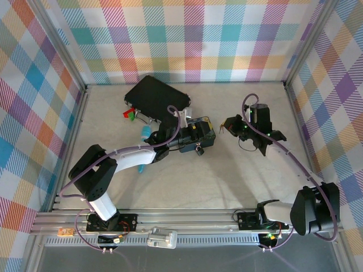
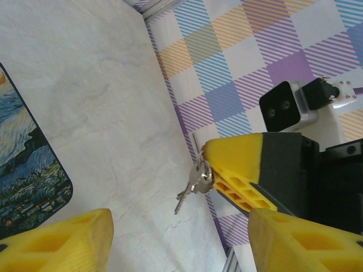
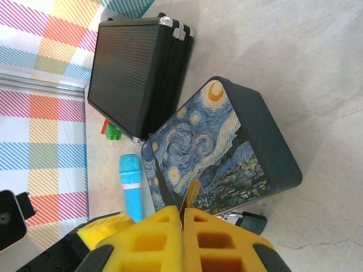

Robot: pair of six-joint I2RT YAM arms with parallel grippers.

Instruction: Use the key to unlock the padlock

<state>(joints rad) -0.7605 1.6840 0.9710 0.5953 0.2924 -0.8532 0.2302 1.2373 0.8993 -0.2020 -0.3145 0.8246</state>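
Key (image 2: 195,181) pinched in closed right jaws (image 2: 209,173), just ahead of open left jaws (image 2: 180,226).
Padlock (image 3: 249,221) sits at tin (image 3: 221,153) corner; bare tabletop (image 1: 227,175) between both arms.

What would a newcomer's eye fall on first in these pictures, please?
Probably the starry-night tin at mid-table, vivid against the pale table, with the black case just beyond it. Then the small silvery key pinched in the shut right end effector, right of the tin.

Bright even light, faint soft shadows, mostly sharp focus
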